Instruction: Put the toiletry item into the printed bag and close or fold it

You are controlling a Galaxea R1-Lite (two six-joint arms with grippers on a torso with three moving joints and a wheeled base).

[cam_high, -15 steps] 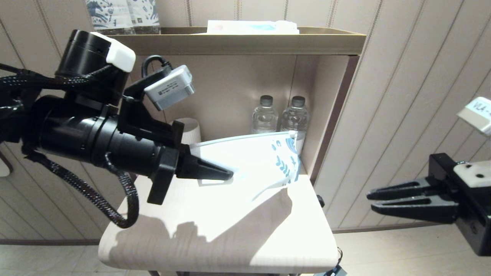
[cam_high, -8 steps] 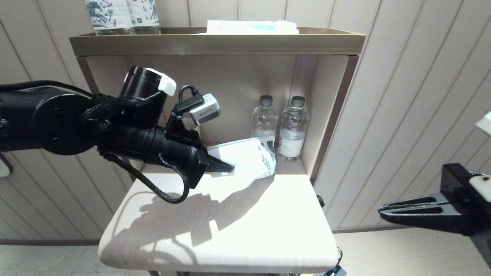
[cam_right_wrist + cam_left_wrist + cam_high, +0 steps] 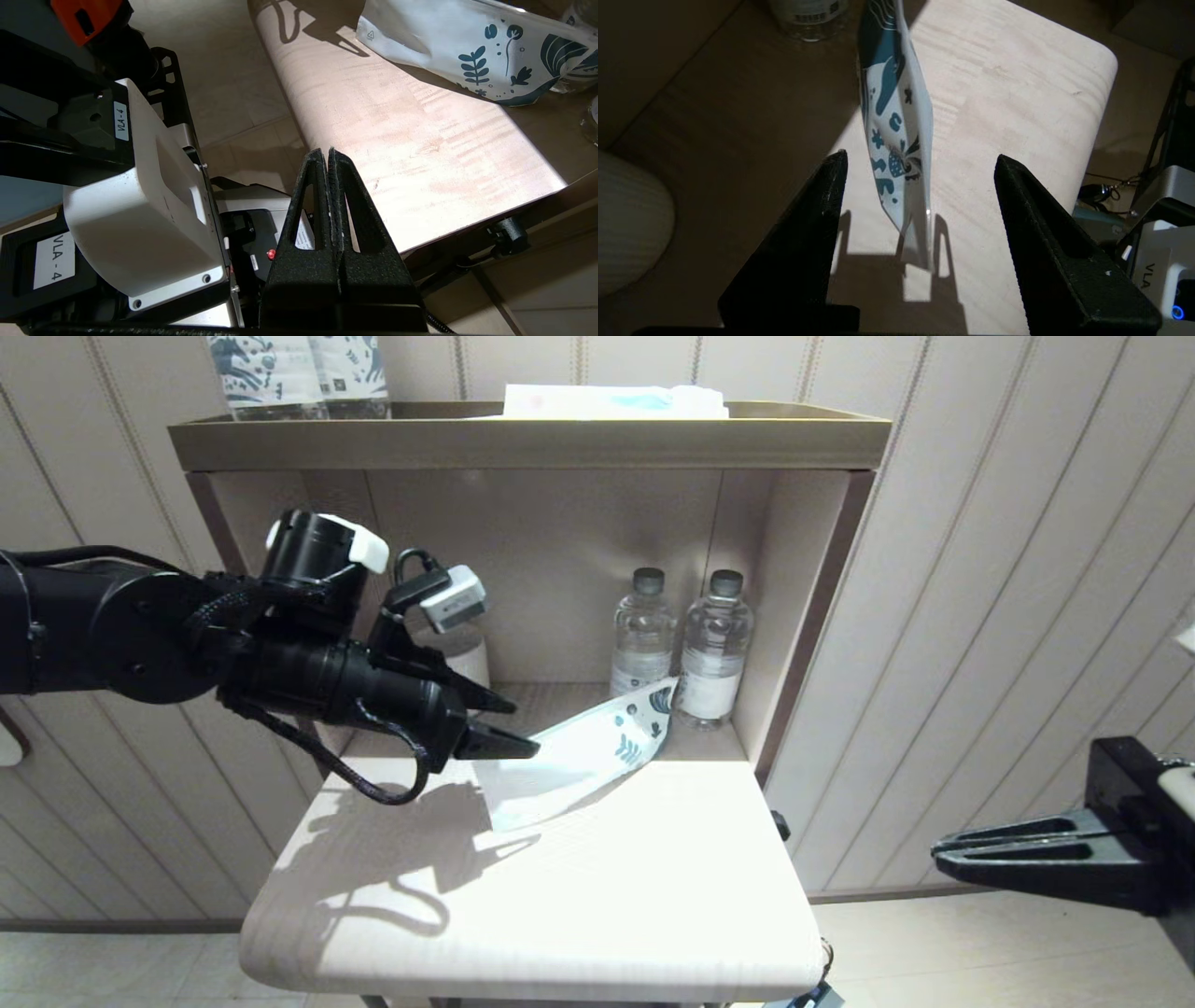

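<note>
The printed bag (image 3: 579,756) (image 3: 896,140) (image 3: 448,51) is white with a dark blue leaf print. It rests slanted on the pale wooden table (image 3: 607,915), its printed end raised against the water bottles. My left gripper (image 3: 523,728) (image 3: 920,157) is open at the bag's plain end. The bag stands edge-on between the fingers and touches neither. My right gripper (image 3: 936,856) (image 3: 327,151) is shut and empty, off the table's right side. The toiletry item is hidden.
Two water bottles (image 3: 644,625) and a white cup (image 3: 467,658) stand in the alcove behind the table. On the shelf top (image 3: 523,434) stand blue-patterned packages (image 3: 299,373) and a flat white packet (image 3: 611,401). Panelled walls close in on both sides.
My left gripper has opened and let go of the bag, pulling back to the left. The bag has sunk onto the table. The right gripper has drifted slightly right.
</note>
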